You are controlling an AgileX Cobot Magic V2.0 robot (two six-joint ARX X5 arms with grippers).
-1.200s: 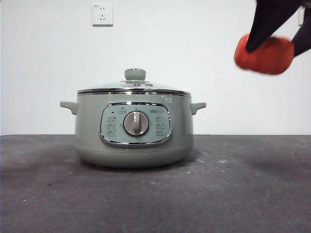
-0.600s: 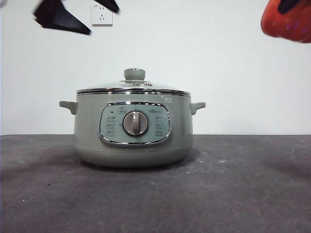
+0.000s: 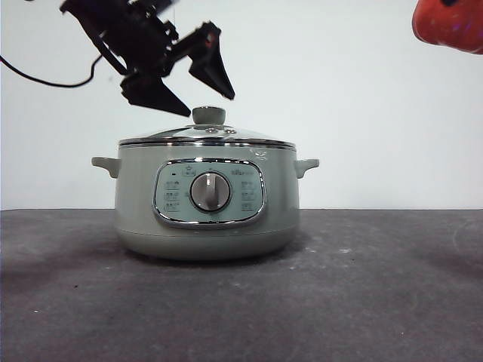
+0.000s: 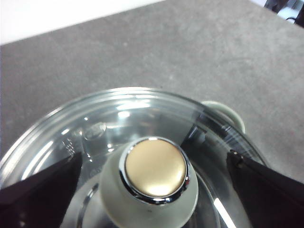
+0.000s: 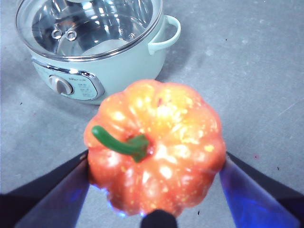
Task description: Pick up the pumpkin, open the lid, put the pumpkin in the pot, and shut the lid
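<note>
The pale green pot point(image 3: 207, 211) stands on the table with its glass lid point(image 3: 207, 136) on, the knob point(image 3: 209, 115) upright. My left gripper point(image 3: 204, 102) hangs open just above the knob and slightly to its left. In the left wrist view the knob point(image 4: 154, 173) sits between the spread jaws of that gripper point(image 4: 154, 159), not touching them. The orange pumpkin point(image 3: 450, 23) is high at the right edge, held in the air. My right gripper point(image 5: 156, 161) is shut on the pumpkin point(image 5: 156, 147), green stem up, with the pot point(image 5: 95, 61) below and beyond it.
The dark grey table point(image 3: 377, 286) stretches out on both sides of the pot. A black cable point(image 3: 45, 80) trails from the left arm against the white wall. The pot's side handles point(image 3: 307, 165) stick out a little.
The left gripper came down from the top left corner and rightwards, now open over the lid knob. The pumpkin, already held in the air, moved a little further up and right to the top right corner.
</note>
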